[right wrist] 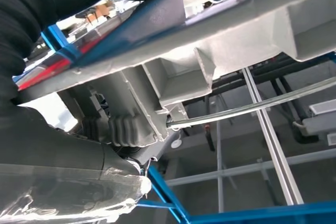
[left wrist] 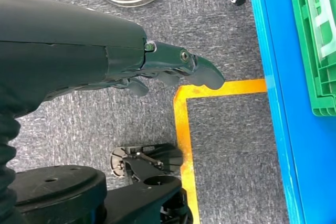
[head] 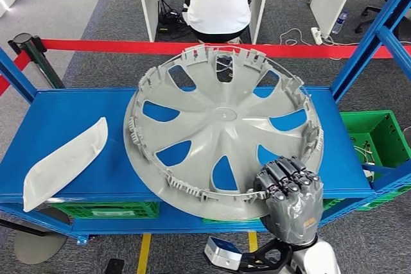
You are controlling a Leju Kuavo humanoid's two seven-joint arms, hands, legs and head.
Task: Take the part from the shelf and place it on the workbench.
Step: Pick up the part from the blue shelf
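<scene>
Grey wheel cover [head: 220, 129] lies flat on the blue shelf [head: 72, 139], its near rim overhanging the edge. Right hand [head: 289, 197] grasps that near rim. Left hand [left wrist: 118, 61] hangs above the floor, fingers extended, holding nothing.

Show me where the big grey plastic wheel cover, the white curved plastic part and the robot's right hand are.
grey plastic wheel cover [head: 224, 115], head view, centre hub.
white curved plastic part [head: 63, 162], head view, middle of its surface.
right hand [head: 289, 194], head view, back of hand at the cover's near rim.

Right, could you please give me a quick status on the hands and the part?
Right robot hand grips the hubcap at its near rim. Left robot hand hangs empty over the floor. Hubcap on the blue shelf; white part lies apart.
</scene>
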